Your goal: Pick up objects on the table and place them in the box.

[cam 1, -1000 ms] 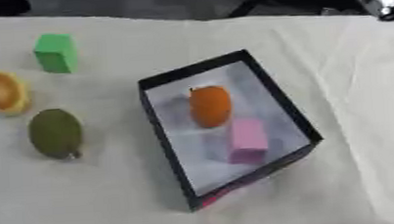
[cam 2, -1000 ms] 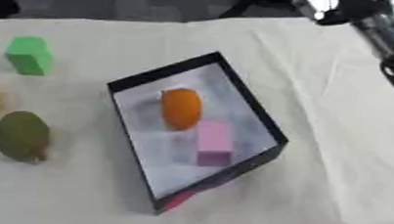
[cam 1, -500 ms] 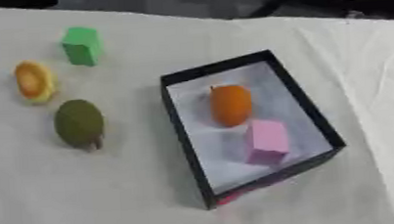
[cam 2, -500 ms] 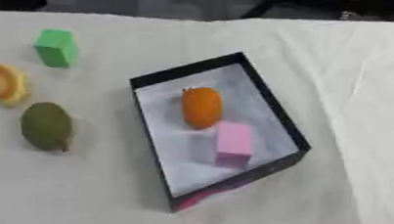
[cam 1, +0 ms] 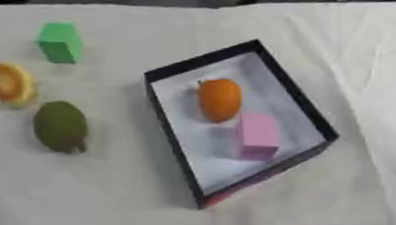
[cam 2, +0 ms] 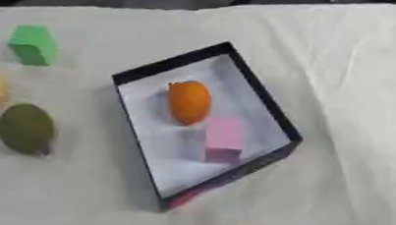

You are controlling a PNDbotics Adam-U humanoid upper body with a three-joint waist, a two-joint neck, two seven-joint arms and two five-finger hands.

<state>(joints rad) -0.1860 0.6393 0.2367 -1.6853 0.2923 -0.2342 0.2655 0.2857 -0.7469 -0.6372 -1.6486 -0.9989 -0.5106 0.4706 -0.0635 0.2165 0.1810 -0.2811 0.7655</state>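
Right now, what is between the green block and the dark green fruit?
The yellow-orange fruit lies between the green block and the dark green fruit, a little to the left. The left eye view shows it best.

The black box (cam 1: 173, 135) with a white floor sits askew, holding an orange fruit (cam 1: 220, 99) and a pink block (cam 1: 258, 135). To its left lie a green block (cam 1: 60, 42), a yellow-orange piece (cam 1: 11, 84) and a dark green fruit (cam 1: 61, 126).
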